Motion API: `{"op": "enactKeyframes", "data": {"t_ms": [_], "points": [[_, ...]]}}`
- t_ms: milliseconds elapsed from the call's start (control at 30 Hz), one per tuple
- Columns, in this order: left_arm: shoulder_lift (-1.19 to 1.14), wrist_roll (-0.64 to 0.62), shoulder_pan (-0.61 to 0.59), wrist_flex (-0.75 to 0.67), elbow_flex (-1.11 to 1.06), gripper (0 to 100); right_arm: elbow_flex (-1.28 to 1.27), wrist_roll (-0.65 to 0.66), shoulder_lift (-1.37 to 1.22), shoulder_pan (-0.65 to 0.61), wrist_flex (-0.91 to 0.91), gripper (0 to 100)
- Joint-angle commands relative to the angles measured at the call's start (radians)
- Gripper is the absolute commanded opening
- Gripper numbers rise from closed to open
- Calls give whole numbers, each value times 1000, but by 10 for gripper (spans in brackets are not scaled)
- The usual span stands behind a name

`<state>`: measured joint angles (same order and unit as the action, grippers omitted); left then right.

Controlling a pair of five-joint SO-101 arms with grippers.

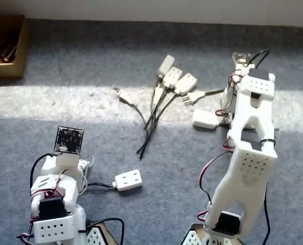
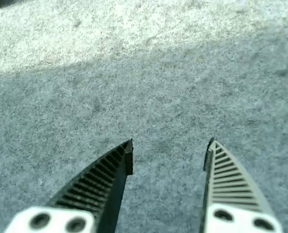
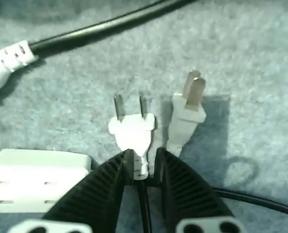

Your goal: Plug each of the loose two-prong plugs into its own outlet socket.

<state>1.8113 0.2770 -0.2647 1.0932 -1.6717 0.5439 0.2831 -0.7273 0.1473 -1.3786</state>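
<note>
The table (image 1: 90, 66) is showing speckled grey felt, paler in a sunlit band. The white plug (image 3: 133, 131) is carrying dull grey prongs; the cream plug (image 3: 186, 114) is showing brownish ones. Black cords (image 1: 150, 122) are trailing from white sockets (image 1: 185, 83). The right gripper (image 3: 144, 153) is showing two black ribbed fingers (image 3: 100, 194); the left gripper (image 2: 171, 141) is pairing a black ribbed finger (image 2: 110, 179) with a pale grey finger (image 2: 226, 179). The right arm (image 1: 248, 153) and left arm (image 1: 54, 204) are wearing white, with red and black wires. A brown box (image 1: 11, 51) is sitting at the table's far left corner.

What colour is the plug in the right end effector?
The plug is white; the right wrist view shows it best.
</note>
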Motion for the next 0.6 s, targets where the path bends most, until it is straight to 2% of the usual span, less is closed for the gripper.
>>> {"op": "enactKeyframes", "data": {"t_ms": [0,267,567], "points": [[5,9,13,-15,-8,242,42,-2,4,30,12,91],[5,9,19,-15,-8,242,42,52,13,90,13,91],[5,9,19,-15,-10,242,94,49,39,88,-22,91]]}}
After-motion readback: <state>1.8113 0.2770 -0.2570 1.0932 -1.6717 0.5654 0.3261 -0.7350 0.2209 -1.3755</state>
